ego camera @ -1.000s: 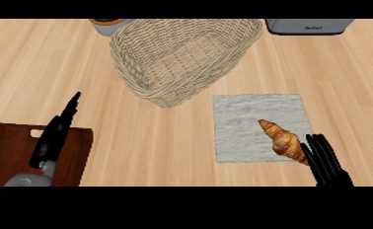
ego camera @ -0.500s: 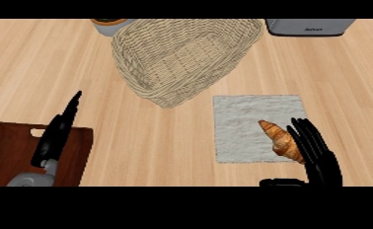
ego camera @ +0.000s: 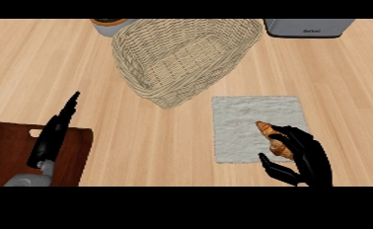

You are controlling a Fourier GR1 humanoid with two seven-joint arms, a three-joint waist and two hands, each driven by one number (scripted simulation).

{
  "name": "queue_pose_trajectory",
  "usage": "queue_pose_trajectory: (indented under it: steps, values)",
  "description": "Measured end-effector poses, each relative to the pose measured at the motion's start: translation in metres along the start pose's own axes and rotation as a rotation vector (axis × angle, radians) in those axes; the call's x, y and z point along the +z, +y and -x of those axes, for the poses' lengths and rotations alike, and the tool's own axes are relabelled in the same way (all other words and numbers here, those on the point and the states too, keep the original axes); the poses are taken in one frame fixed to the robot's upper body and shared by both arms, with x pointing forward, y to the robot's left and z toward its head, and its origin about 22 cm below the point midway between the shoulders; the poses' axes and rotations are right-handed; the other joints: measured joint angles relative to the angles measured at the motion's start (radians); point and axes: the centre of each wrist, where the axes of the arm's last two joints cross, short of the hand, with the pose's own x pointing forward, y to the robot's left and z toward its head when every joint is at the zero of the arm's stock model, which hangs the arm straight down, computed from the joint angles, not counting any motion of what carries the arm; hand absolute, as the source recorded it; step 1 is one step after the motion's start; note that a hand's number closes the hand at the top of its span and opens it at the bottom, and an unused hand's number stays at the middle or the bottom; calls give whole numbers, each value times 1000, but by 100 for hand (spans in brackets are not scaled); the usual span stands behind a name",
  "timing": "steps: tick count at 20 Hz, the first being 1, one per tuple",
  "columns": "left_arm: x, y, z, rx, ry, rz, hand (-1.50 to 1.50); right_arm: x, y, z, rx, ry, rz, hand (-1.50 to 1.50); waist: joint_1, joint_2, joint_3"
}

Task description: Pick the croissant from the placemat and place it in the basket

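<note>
The right hand (ego camera: 302, 156) curls around the croissant (ego camera: 272, 136) at the placemat's (ego camera: 247, 119) near right corner; it should secure it fully before lifting toward the basket (ego camera: 182, 60).

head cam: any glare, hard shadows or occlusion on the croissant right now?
Head view: lighting flat and even, no glare on the counter; only faint soft shading under the basket. The right hand curls over the croissant, hiding its near end; the far tip shows on the placemat. Left hand rests unobstructed at lower left.
</note>
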Motion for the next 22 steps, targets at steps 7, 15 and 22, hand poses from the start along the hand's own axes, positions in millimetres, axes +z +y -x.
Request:
queue_pose_trajectory:
  steps: [7, 15, 22]
  values:
    - [3, -3, -1, -3, 0, 4, 0, -11, 10, -12, 47, -65, -1, 150, -1, -5, -3]
    - [1, 0, -7, -9, -13, 12, 0, -28, -4, 14, 115, -11, -100, 150, 21, 4, -4]
    - [-2, -5, -11, -13, -28, 28, 0, -116, -52, 66, 159, 147, -374, 150, 41, 13, 5]
